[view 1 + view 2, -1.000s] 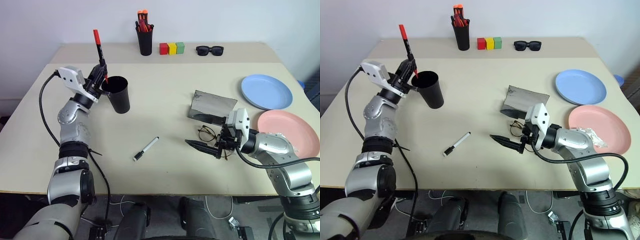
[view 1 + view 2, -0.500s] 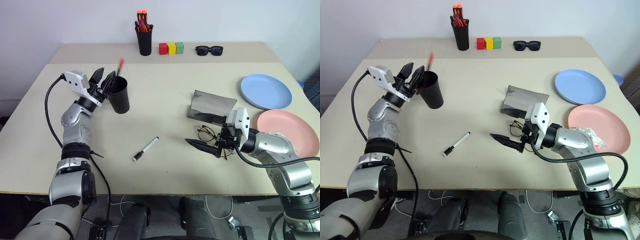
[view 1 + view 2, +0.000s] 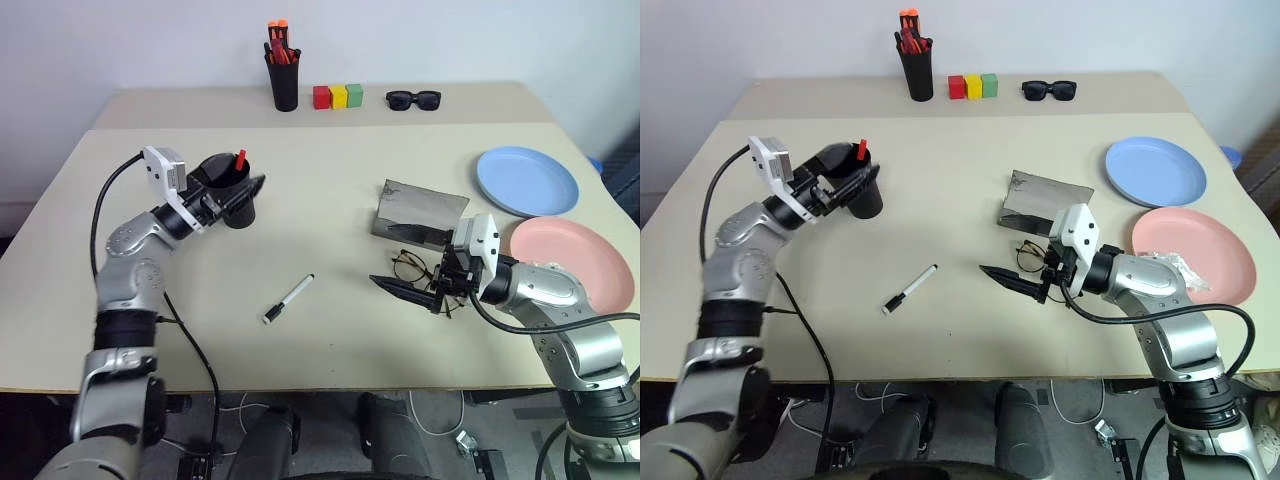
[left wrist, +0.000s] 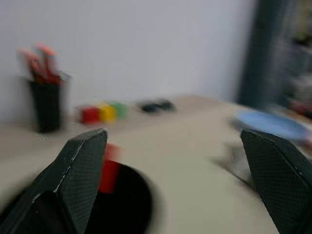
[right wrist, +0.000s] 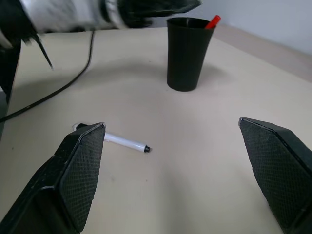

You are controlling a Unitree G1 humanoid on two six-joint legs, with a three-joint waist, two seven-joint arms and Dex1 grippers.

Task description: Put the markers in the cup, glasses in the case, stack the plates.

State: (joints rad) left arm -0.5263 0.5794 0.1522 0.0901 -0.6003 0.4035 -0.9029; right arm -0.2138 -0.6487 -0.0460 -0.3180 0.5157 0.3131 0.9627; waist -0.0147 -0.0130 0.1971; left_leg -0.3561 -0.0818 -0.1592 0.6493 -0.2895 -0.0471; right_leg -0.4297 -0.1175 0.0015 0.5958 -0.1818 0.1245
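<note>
The black cup (image 3: 238, 213) stands on the left of the table, and the red cap of a marker (image 3: 240, 160) sticks out of its mouth. My left gripper (image 3: 234, 177) is open at the cup's rim with nothing between its fingers. The white marker (image 3: 289, 298) with a black cap lies loose mid-table. The wire glasses (image 3: 409, 265) rest in front of the open grey case (image 3: 422, 210). My right gripper (image 3: 406, 262) is open above the glasses, holding nothing. The blue plate (image 3: 528, 182) and the pink plate (image 3: 577, 262) lie side by side at the right.
At the back edge stand a black pen holder (image 3: 284, 80) with orange-capped pens, three coloured blocks (image 3: 340, 96) and black sunglasses (image 3: 413, 99). A black cable (image 3: 100, 215) loops off my left arm.
My left gripper opened and let go of the red-capped marker, which dropped into the cup. The hand then moved a little and turned about level. The right arm has not moved.
</note>
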